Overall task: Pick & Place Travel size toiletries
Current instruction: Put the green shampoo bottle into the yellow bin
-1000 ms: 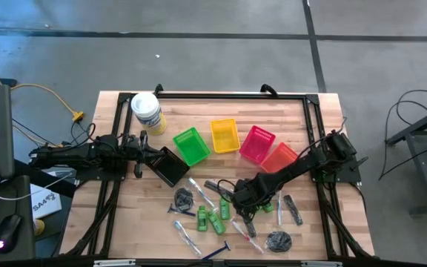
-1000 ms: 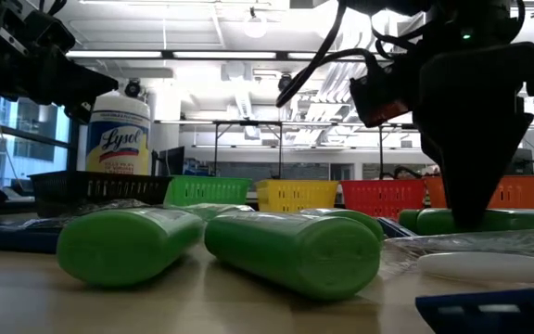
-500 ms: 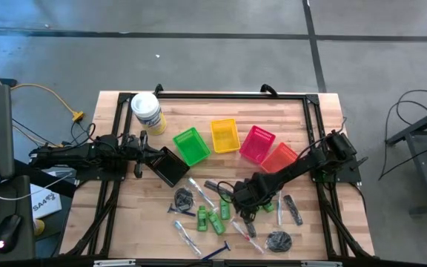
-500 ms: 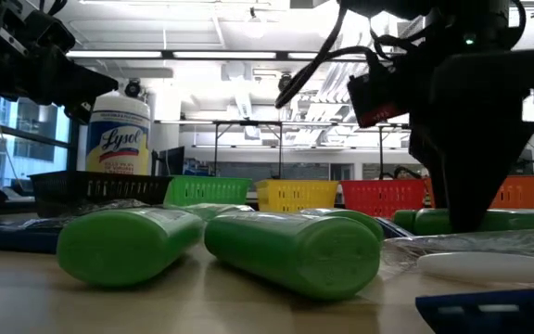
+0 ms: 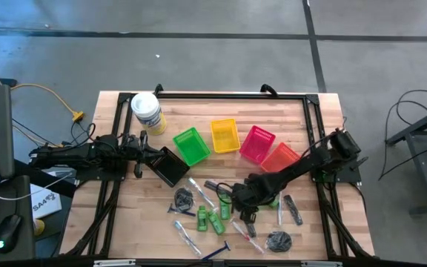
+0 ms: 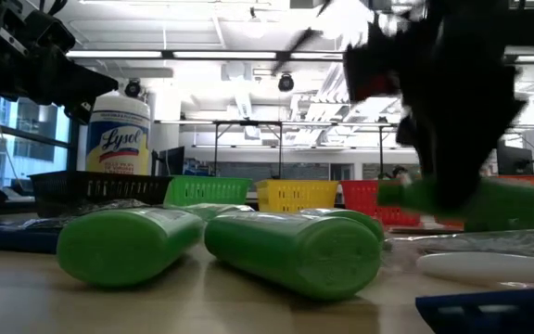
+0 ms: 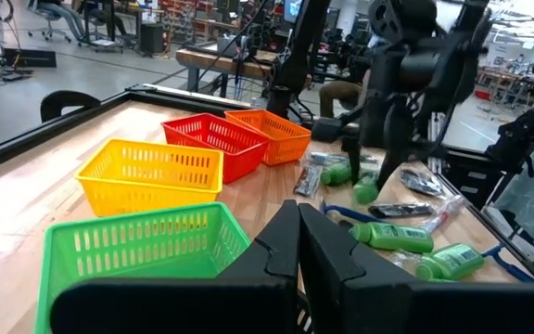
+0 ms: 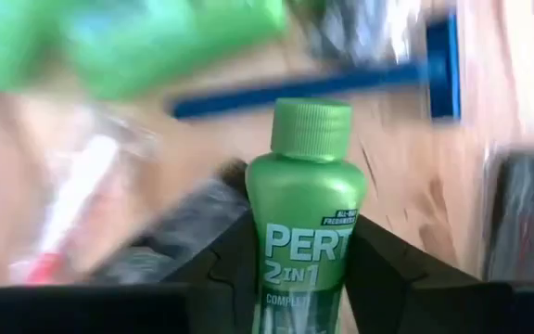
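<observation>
The right gripper (image 5: 245,213) hung over the clutter of toiletries near the front edge of the desk (image 5: 310,126), its two fingers (image 8: 387,269) clamped on either side of a green mini bottle (image 8: 304,213). The right wrist view showed the label and ribbed cap of that bottle pointing away from the gripper, with a blue-handled razor (image 8: 341,79) lying on the wood beyond it. In the low view the bottle (image 6: 462,199) sat clear of the desk surface beneath the dark mass of the arm.

Other green bottles (image 5: 215,219) lay on their sides near the middle of the front edge, two of them close to the low camera (image 6: 290,250). A dark coiled bundle (image 5: 278,240) rested towards the front right corner, another (image 5: 183,198) lay left of the bottles, and slim clear tubes (image 5: 187,236) were scattered beside them.

Green (image 5: 191,145), yellow (image 5: 224,136), red (image 5: 257,143) and orange (image 5: 279,157) baskets stood in a row across the middle of the desk. The left gripper (image 5: 145,154) waited near the left edge, fingers shut and holding nothing, beside a black basket (image 5: 169,166). A white tub (image 5: 147,111) stood at the back left corner.
</observation>
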Controlling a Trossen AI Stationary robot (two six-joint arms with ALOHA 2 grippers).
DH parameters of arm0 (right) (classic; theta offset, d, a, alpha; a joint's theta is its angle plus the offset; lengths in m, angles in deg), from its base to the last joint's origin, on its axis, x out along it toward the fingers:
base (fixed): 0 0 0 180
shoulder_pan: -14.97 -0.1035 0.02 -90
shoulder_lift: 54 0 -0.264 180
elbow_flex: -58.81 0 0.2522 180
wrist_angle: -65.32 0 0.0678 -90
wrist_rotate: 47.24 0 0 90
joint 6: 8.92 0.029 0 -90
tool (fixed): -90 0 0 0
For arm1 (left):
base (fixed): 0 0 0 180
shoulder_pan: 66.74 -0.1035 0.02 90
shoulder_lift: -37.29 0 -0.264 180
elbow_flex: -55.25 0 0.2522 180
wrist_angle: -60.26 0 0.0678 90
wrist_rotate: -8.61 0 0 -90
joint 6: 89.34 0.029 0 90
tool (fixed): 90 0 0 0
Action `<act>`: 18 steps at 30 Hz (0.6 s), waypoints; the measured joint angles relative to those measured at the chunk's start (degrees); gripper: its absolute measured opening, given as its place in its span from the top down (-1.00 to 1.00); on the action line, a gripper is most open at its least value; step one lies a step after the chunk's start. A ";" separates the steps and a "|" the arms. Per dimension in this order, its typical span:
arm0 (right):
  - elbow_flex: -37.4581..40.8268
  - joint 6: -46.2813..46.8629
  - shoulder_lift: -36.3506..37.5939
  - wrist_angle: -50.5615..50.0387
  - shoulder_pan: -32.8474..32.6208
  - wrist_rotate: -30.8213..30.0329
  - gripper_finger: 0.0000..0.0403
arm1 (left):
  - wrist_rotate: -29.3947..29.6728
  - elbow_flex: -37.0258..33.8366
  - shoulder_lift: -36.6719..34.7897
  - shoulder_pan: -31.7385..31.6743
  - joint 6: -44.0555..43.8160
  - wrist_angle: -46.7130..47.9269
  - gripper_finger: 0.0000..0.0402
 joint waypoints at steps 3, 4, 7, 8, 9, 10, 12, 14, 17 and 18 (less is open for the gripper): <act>-0.09 -3.62 3.39 0.99 -0.95 -5.68 0.40 | -0.02 0.00 0.00 0.00 0.00 -0.02 1.00; -0.09 -4.96 4.86 0.86 -1.27 -7.58 0.39 | -0.02 0.00 0.00 0.00 0.00 -0.02 1.00; -0.09 -8.93 9.78 1.67 -2.10 -11.64 0.40 | -0.02 0.00 0.00 0.00 0.00 -0.04 1.00; 0.06 -10.39 11.68 2.11 -2.36 -12.73 0.40 | -0.02 0.00 0.00 0.00 0.00 -0.04 1.00; 0.40 -12.22 13.54 3.18 -2.64 -13.80 0.41 | -0.02 0.00 0.00 -0.02 0.00 -0.02 1.00; 0.82 -14.23 15.46 4.96 -2.86 -14.94 0.41 | -0.02 0.00 0.00 0.00 0.02 -0.02 1.00; 2.87 -18.85 20.03 10.33 -3.10 -16.78 0.41 | -0.04 0.00 0.00 0.00 0.02 -0.04 1.00; 6.52 -22.95 25.05 16.99 -2.54 -16.67 0.40 | -0.04 0.00 0.00 -0.01 0.02 -0.03 1.00; 14.48 -27.60 32.39 28.77 -0.60 -13.89 0.39 | -0.13 0.00 0.00 0.00 0.02 -0.03 1.00; 17.63 -28.95 34.72 32.48 0.14 -12.66 0.39 | -0.13 0.00 0.00 -0.02 0.02 -0.04 1.00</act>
